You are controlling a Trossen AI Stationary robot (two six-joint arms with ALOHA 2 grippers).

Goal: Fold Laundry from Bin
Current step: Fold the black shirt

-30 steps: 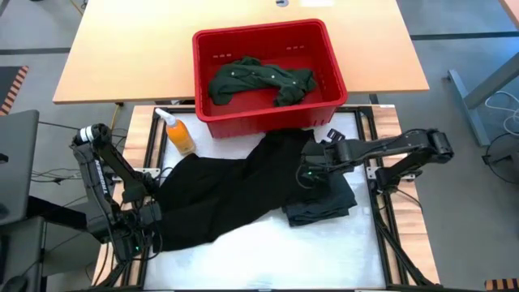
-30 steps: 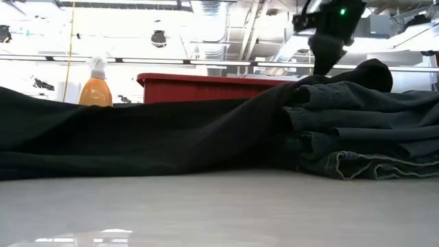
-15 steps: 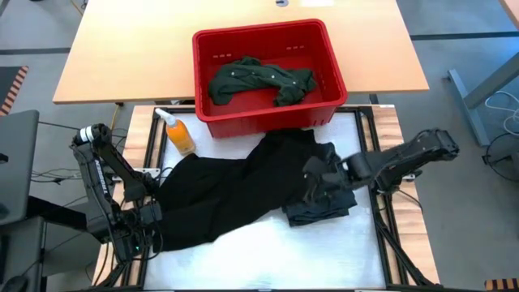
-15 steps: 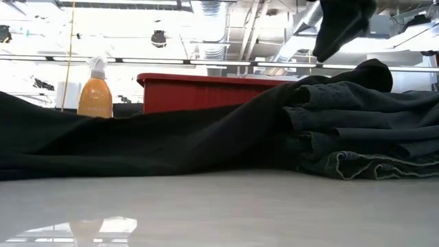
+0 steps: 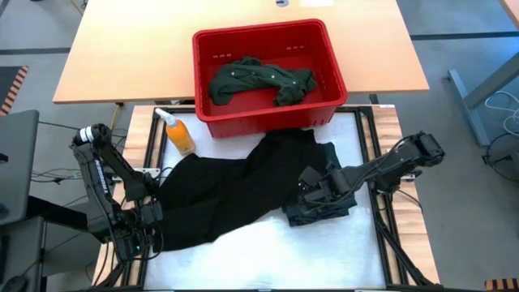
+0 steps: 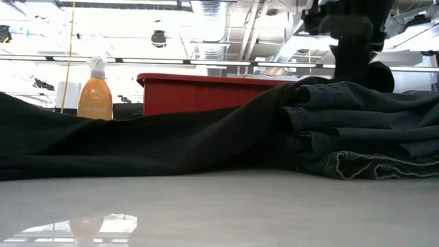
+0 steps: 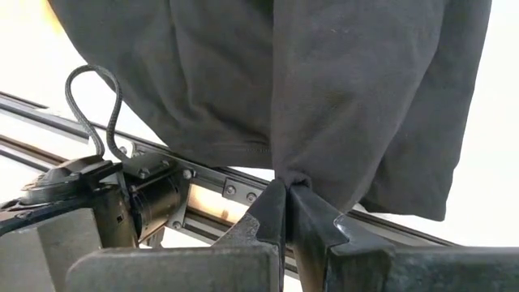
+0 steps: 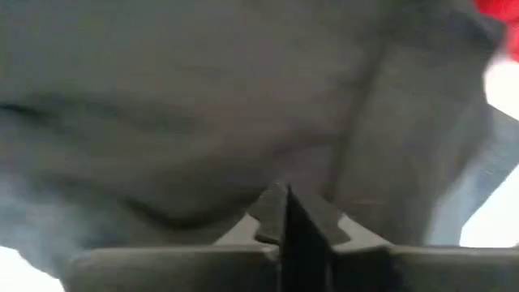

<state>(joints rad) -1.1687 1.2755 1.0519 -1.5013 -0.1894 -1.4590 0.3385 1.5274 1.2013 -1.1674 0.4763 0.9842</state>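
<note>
right gripper (image 5: 310, 188) now closed above folded jeans (image 5: 324, 203), moved nearer | left gripper (image 7: 288, 203) still pinching black garment (image 5: 219, 199) | bin (image 5: 268, 71) unchanged

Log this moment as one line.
left gripper: shut on black garment | right gripper: shut, above folded jeans | green shirt: in bin

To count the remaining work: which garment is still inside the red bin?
The dark green shirt lies crumpled in the bin. The black garment and the folded jeans lie outside it, on the table.
</note>
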